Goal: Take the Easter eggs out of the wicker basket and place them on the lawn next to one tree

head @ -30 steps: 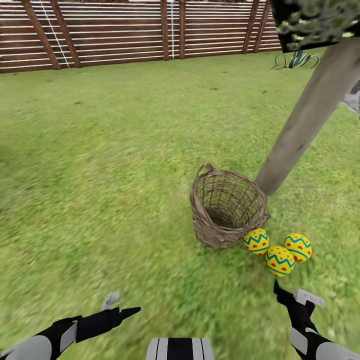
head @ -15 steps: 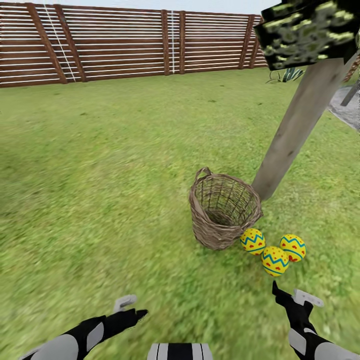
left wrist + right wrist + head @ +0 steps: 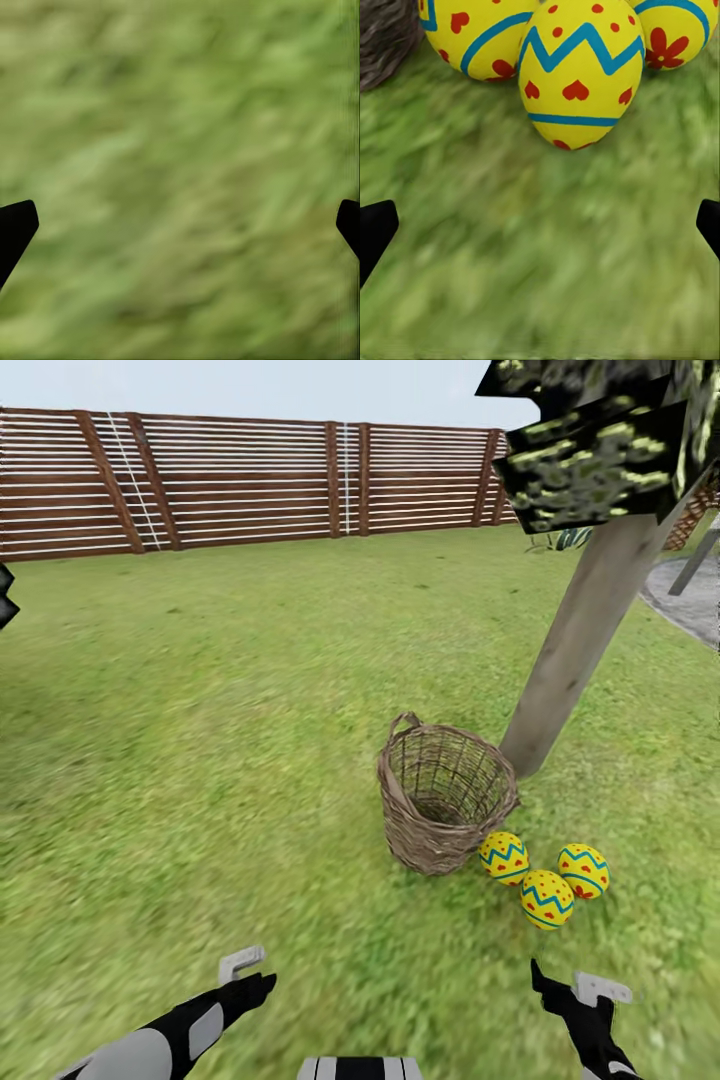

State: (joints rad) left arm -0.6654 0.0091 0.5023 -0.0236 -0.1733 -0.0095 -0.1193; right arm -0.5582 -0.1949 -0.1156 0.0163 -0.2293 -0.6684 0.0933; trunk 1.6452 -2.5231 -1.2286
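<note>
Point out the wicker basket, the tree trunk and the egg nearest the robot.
wicker basket (image 3: 432,838): head view, on its woven outer wall.
tree trunk (image 3: 570,653): head view, middle of the bare leaning trunk.
nearest egg (image 3: 547,899): head view, on its blue zigzag band.

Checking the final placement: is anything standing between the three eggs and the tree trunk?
Nothing visible does. The three Easter eggs lie on bare lawn below the tree trunk's base; the wicker basket sits to their side, beside the trunk, not between.
</note>
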